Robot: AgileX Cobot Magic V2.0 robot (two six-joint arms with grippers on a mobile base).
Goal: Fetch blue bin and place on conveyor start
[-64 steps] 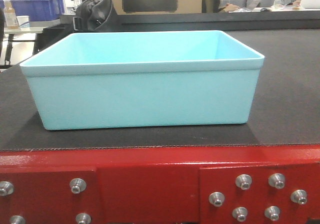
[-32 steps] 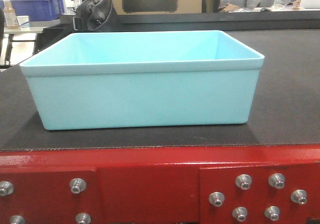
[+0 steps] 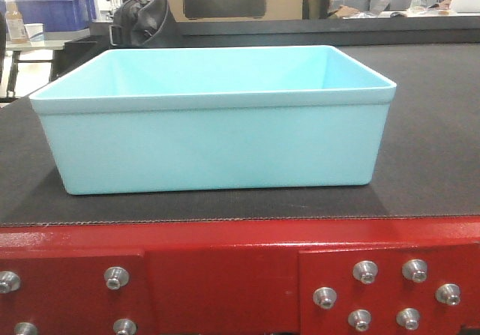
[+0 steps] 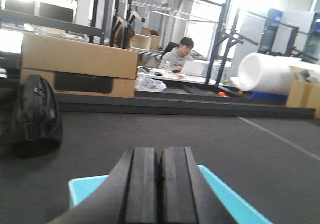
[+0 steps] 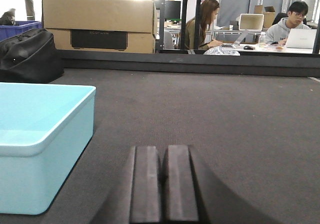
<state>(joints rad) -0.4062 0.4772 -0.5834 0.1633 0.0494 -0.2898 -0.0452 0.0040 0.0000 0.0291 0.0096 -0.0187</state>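
Observation:
The blue bin (image 3: 214, 144), a pale turquoise tub, stands empty on the dark grey belt of the conveyor start (image 3: 427, 163), just behind the red bolted panel (image 3: 225, 275). No gripper shows in the front view. In the left wrist view my left gripper (image 4: 160, 156) is shut and empty, with a corner of the bin (image 4: 85, 191) behind and below it. In the right wrist view my right gripper (image 5: 164, 156) is shut and empty above the belt, to the right of the bin (image 5: 40, 139) and apart from it.
A black bag (image 3: 142, 16) and a cardboard box (image 5: 97, 23) lie at the belt's far edge. A dark blue crate (image 3: 56, 9) stands on a table at the far left. People sit at desks (image 5: 295, 26) behind. A white roll (image 4: 272, 73) lies at the right.
The bin and belt have not moved. Only a person in the far left background has shifted.

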